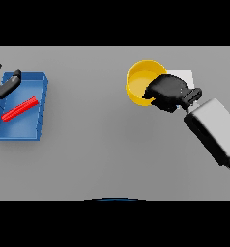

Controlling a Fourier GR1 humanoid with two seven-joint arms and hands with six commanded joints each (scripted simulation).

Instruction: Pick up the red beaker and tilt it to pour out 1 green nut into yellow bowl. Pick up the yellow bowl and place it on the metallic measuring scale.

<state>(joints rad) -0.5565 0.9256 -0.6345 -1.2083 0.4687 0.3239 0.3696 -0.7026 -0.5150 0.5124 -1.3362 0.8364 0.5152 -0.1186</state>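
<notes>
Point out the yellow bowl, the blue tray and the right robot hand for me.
yellow bowl (138, 82), head view, on its inner floor.
blue tray (21, 132), head view, on its bare floor.
right robot hand (167, 91), head view, on its back, at the bowl's rim.

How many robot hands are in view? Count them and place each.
2. The left hand is at the far left, over the blue tray's corner. The right hand is curled on the yellow bowl's right rim.

The right hand (167, 91) covers the near right rim of the yellow bowl (138, 82) and most of a pale plate (184, 76), perhaps the scale. The left hand (3, 84) is cut by the left edge.
</notes>
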